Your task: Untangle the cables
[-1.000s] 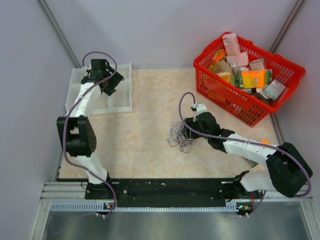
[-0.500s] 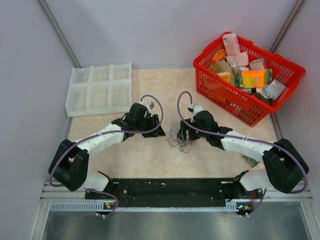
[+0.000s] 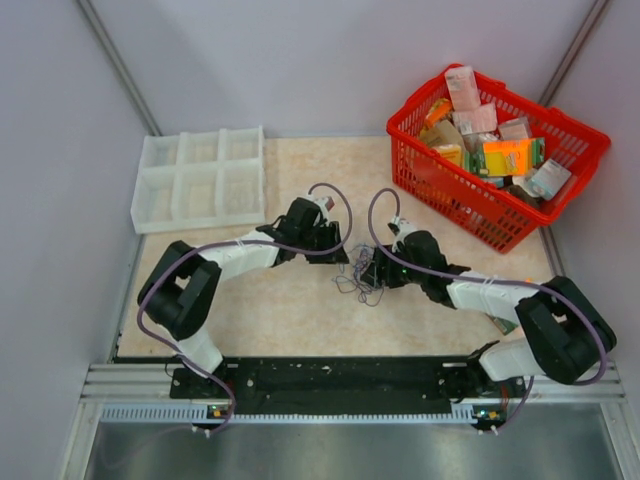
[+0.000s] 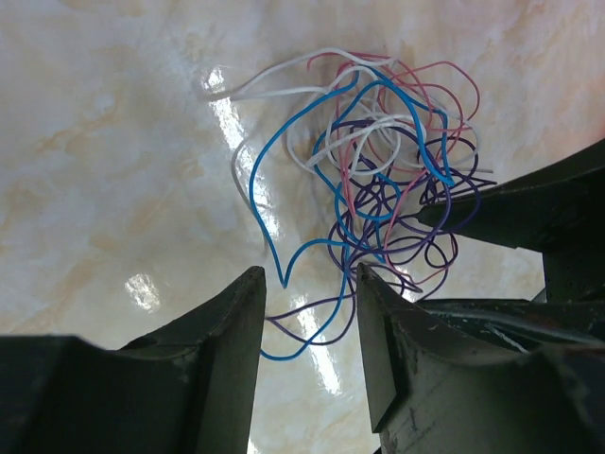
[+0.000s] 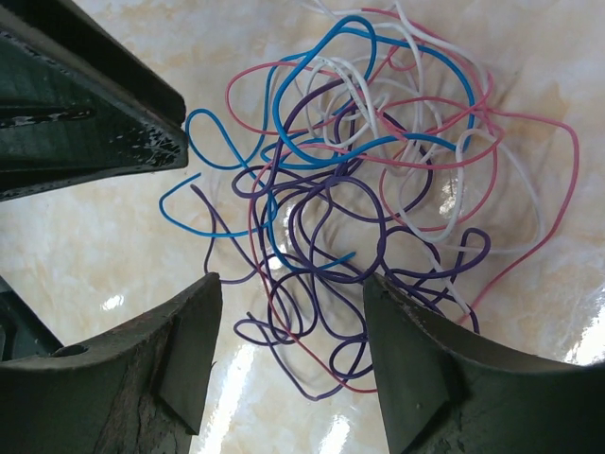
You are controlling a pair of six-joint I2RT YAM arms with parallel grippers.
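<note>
Both arms meet over the cables (image 3: 362,281), a small knot of blue, pink, white and purple wire in the middle of the desk (image 3: 300,180), slightly toward the right edge. The left gripper (image 4: 307,281) is spread with nothing gripped, a loose blue end poking between its fingers (image 4: 227,331). The right gripper (image 5: 288,288) gapes too, purple loops beneath it. The danger: either one closing on several strands at once would drag the whole knot tighter. The two grippers sit close, so a clash looks possible, though the overhead view is too small to judge the gap.
</note>
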